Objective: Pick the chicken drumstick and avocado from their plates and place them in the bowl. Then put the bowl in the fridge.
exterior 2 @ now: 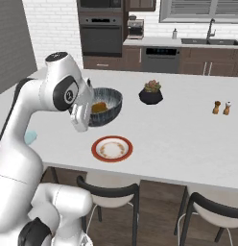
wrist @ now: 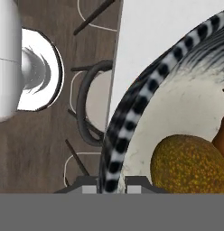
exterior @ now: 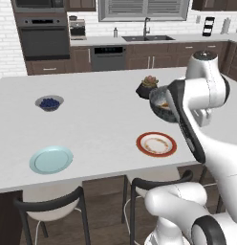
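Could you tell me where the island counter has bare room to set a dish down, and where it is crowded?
Widest free patch: between the berry bowl, the light blue plate and the orange-rimmed plate. Also free: between the succulent pot and the shakers, and the counter in front of them. Crowded: around the pot, where the tool grips the patterned bowl.

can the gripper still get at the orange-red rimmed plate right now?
Probably not yet: the gripper is shut on the rim of the deep patterned bowl, held above the counter. The orange-red rimmed plate itself lies unobstructed.
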